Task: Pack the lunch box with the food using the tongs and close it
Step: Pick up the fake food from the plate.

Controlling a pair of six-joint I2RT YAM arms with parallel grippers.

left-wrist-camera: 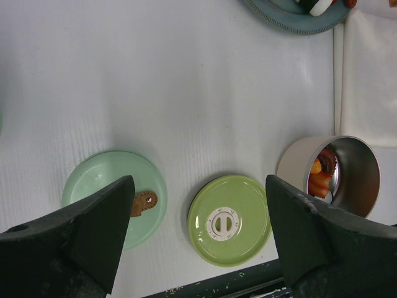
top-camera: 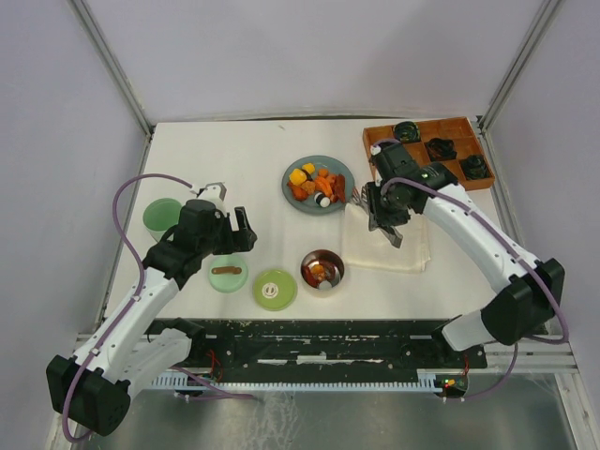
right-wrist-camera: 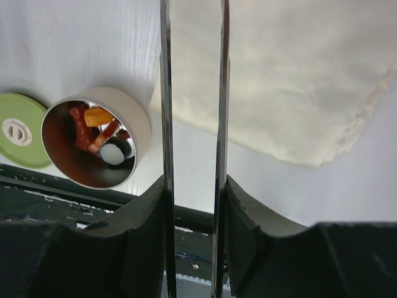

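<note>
One white table [top-camera: 253,159] seen from above, with two robot arms at its near edge. The right gripper [right-wrist-camera: 192,186] is clamped on one pair of tongs [right-wrist-camera: 164,93]: two thin, shiny metal blades, running side by side with a narrow gap, above one folded cream cloth [right-wrist-camera: 298,81] with a soft frayed edge. The left gripper [left-wrist-camera: 198,183] hangs with its two black jaws wide apart, holding nothing, above two round lids lying flat: one flat mint lid [left-wrist-camera: 105,183] with a brown tab handle and one lime-green lid [left-wrist-camera: 245,214] with a white centre. Right of them stands one round steel bowl [left-wrist-camera: 356,186], uncovered, holding orange, red-brown and white pieces. One mint-green canister [top-camera: 161,217] stands uncovered at far left. More food [top-camera: 317,183], yellow, orange, red-brown, plus one black-and-white roll, sits on one grey-blue plate [top-camera: 292,192]. One compartmented wooden tray [top-camera: 445,125] holds three dark objects.
</note>
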